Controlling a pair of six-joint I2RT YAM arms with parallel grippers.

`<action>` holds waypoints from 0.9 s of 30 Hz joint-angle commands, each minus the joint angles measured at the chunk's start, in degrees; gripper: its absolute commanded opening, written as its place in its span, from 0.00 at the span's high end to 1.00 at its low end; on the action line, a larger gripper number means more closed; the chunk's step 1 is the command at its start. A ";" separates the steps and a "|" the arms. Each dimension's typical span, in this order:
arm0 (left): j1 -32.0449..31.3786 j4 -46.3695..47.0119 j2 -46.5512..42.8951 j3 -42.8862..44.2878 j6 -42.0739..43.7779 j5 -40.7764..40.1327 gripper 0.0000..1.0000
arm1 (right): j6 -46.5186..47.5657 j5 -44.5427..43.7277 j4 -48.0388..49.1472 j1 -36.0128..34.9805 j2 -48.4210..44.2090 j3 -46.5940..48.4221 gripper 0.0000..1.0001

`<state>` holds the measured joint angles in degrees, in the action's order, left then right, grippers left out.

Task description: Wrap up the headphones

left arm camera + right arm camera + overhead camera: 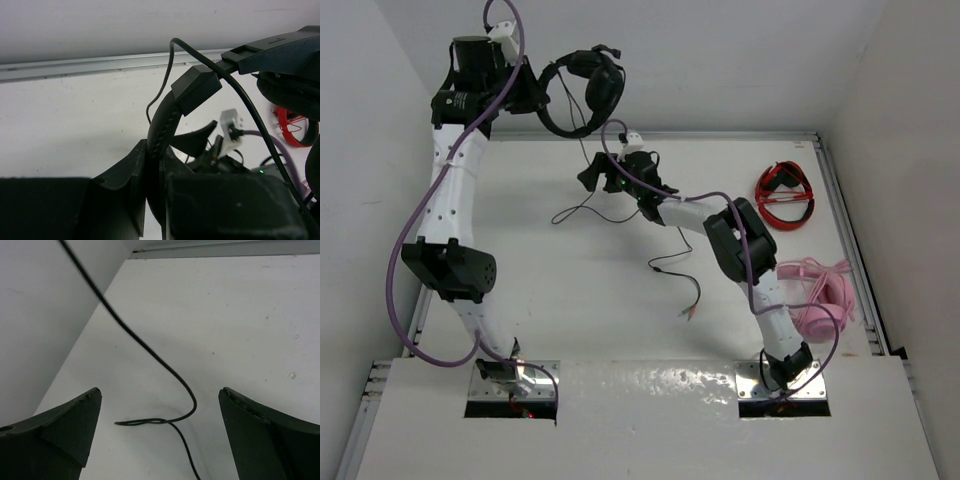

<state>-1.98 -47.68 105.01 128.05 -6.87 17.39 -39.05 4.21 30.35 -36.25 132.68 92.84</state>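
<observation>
The black headphones hang in the air at the back of the table, and my left gripper is shut on their headband. The left wrist view shows the jaws pinched tight on the band. The thin black cable drops from the headphones to the table, folds back on itself and trails to a plug. My right gripper hovers below the headphones, above that fold. It is open wide, with the cable running between the fingers and touching neither.
A red headset lies at the back right, also seen in the left wrist view. A pink headset lies near the right edge. White walls close the table at the back and on both sides.
</observation>
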 commanded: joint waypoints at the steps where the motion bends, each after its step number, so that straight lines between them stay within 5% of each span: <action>1: -1.36 3.73 -3.76 2.91 0.19 1.60 1.00 | -1.46 -5.25 -5.47 -0.22 4.51 6.20 0.03; 8: -1.80 3.73 -2.80 4.58 -0.60 4.49 1.00 | -4.37 -5.00 -5.74 -1.10 16.54 22.28 0.32; 9: -1.71 3.82 -2.79 4.49 -0.86 4.58 1.00 | -4.98 -5.52 -5.83 -1.10 17.60 25.26 0.42; 10: -1.71 3.74 -2.79 4.40 -1.30 4.32 1.00 | -5.42 -5.96 -5.65 -1.10 18.31 26.24 0.65; 13: -1.45 3.82 -2.36 3.27 -2.17 1.96 1.00 | -6.13 -6.93 -5.13 -1.19 15.96 24.60 1.00; 16: 0.30 4.70 -0.52 2.91 -4.20 -2.51 1.00 | -3.33 -1.85 -3.01 -1.63 9.81 14.33 1.00; 22: 3.37 9.27 4.23 2.82 0.10 -15.59 1.00 | 4.85 3.17 2.69 -4.53 -12.86 -20.87 1.00; 27: 3.74 14.09 6.52 1.77 5.89 -23.96 1.00 | 11.25 5.90 -4.74 -5.58 -23.76 -27.97 1.00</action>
<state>0.82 -43.94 112.51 129.14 -4.01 2.07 -34.28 7.20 27.59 -41.58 113.67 66.65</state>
